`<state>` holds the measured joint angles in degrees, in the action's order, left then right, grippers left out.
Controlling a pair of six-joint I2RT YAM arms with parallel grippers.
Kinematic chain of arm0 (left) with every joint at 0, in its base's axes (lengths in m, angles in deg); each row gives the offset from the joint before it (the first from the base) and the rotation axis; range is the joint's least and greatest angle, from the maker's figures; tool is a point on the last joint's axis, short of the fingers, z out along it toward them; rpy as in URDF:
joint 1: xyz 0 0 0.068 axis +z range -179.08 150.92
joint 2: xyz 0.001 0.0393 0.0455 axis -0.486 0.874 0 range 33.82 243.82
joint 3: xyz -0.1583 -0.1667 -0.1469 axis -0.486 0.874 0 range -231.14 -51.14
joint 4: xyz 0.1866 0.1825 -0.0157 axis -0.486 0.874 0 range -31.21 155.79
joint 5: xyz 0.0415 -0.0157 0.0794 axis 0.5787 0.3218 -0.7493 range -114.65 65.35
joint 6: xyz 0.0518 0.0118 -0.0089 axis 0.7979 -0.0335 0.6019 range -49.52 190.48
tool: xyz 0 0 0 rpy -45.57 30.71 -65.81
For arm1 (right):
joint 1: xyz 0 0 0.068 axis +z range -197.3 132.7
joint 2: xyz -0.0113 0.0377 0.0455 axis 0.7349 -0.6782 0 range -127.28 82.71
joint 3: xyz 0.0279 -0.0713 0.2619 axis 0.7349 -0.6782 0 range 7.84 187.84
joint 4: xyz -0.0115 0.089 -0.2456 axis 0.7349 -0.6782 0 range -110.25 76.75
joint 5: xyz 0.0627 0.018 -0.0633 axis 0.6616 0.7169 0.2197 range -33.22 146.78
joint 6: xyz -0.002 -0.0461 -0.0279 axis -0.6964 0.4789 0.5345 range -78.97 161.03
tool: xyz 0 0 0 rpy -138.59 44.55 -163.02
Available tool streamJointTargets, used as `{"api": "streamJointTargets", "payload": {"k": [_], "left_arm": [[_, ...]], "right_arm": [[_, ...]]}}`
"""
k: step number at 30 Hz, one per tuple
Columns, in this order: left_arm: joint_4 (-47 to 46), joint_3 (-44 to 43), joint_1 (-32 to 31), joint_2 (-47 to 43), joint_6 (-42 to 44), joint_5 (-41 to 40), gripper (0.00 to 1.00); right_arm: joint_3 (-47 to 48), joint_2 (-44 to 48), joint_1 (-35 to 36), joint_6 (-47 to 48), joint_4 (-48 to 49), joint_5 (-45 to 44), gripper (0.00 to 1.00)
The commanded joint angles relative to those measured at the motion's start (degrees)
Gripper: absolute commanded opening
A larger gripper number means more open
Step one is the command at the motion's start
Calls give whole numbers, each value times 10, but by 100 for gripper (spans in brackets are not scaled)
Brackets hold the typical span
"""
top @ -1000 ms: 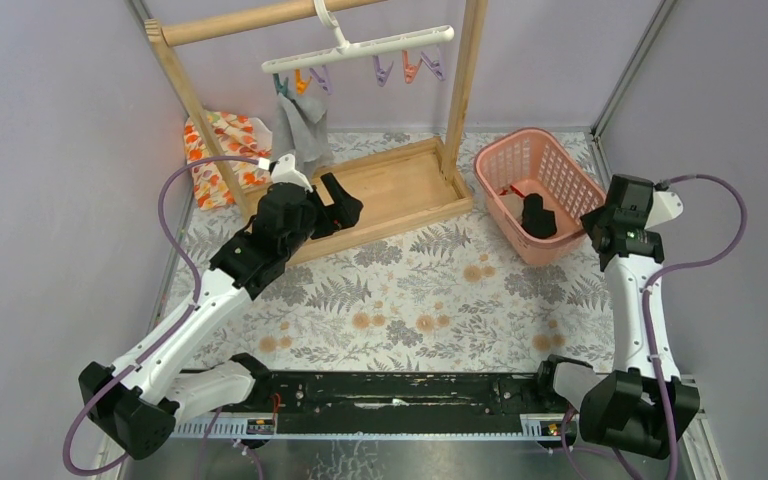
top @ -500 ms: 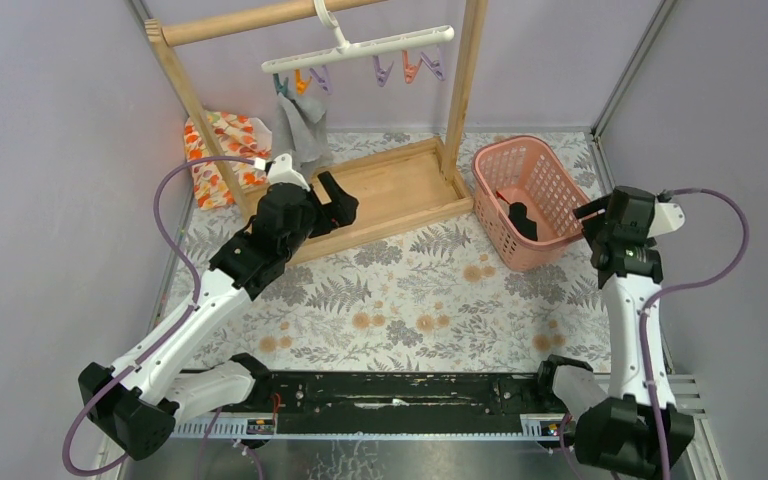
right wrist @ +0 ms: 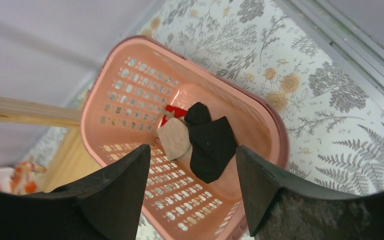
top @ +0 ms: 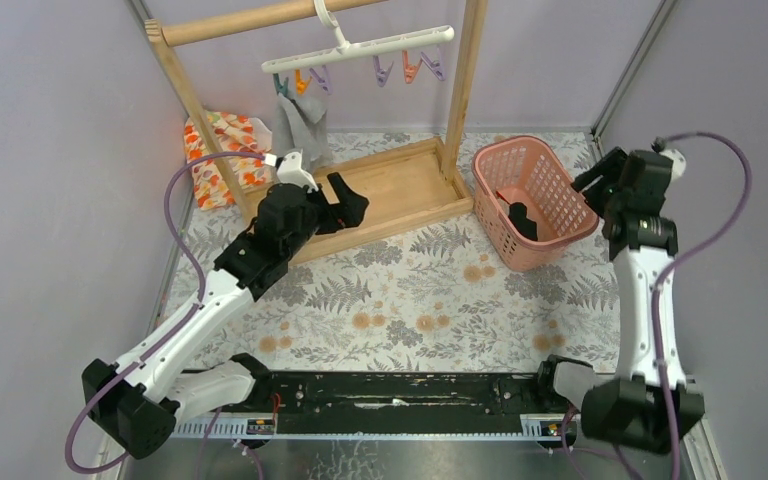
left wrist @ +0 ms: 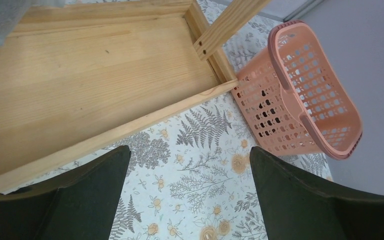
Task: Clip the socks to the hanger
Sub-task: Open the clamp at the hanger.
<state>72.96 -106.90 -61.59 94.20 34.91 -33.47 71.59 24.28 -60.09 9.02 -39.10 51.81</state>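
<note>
**Both socks in basket, both grippers empty**

Top view: the white plastic bar hanger [top: 360, 50] hangs by its hook from the round wooden rail [top: 250, 20] of a wooden frame at the back. Small pastel clips [top: 410, 68] (orange, purple, teal) sit in a row under the bar. A grey fabric piece [top: 300, 130] hangs below the bar's left end; can't tell which clip holds it. The frame's flat wooden tray base [top: 400, 185] sits on the fern-and-flower patterned table cover [top: 410, 290]. An orange-and-white flower-patterned cloth [top: 220, 150] lies by the frame's left post. A pink perforated plastic basket [top: 535, 138] stands just right of the tray base, w/ a small black fabric sock [top: 520, 218] inside. L gripper [top: 345, 205] is over the tray's near-left part, jaws spread. R gripper [top: 592, 178] is at the basket's right rim, pointing inward.

L wrist view: the fingers are wide apart w/ nothing btw them. Below are the table cover and the tray's near edge board. The basket is just beside the tray's corner.

R wrist view: the jaws are released and apart, gripping nothing. On the basket floor the black sock lies touching a small beige fabric sock w/ red end [right wrist: 174, 140]; the beige one is on its left, red end toward the far wall. Both socks are well apart from the hanger.
</note>
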Motion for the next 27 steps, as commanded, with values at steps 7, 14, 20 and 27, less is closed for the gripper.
{"api": "streamJointTargets", "payload": {"k": [7,14,20,27], "left_arm": [[-49,-31,3,51,30,22,97],[-74,-87,4,65,75,9,97],[-71,-162,4,90,98,-6,97],[-116,-177,15,91,143,74,95]], "right_arm": [[223,-261,92,126,-96,12,74],[237,-318,119,101,-39,22,74],[229,-288,162,144,20,60,72],[175,-192,205,209,185,343,55]]}}
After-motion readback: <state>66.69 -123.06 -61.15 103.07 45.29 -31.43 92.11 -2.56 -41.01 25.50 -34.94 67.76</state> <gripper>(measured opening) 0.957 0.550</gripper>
